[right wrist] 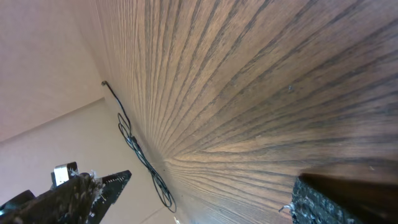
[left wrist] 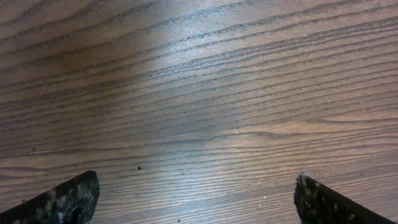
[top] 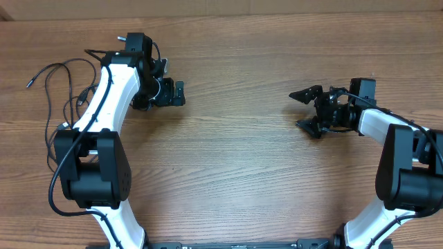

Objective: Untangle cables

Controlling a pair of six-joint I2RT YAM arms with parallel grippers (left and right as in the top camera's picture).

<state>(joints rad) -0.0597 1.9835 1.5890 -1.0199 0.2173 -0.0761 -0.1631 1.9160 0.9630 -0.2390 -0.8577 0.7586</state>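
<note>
The cables (top: 61, 64) are thin black cords lying in loose loops at the table's far left, partly hidden behind my left arm. They also show in the right wrist view as the cables (right wrist: 127, 134), strung along the table's far edge. My left gripper (top: 181, 93) is open, to the right of the cords and apart from them. Only bare wood lies between the jaws of the left gripper (left wrist: 194, 190). My right gripper (top: 303, 111) is open over the right half of the table, well away from the cords. Nothing sits within the right gripper (right wrist: 211, 180).
The wooden table (top: 235, 159) fills the overhead view. Both arm bases stand at the near edge, the left arm (top: 104, 104) reaching up along the cords' right side.
</note>
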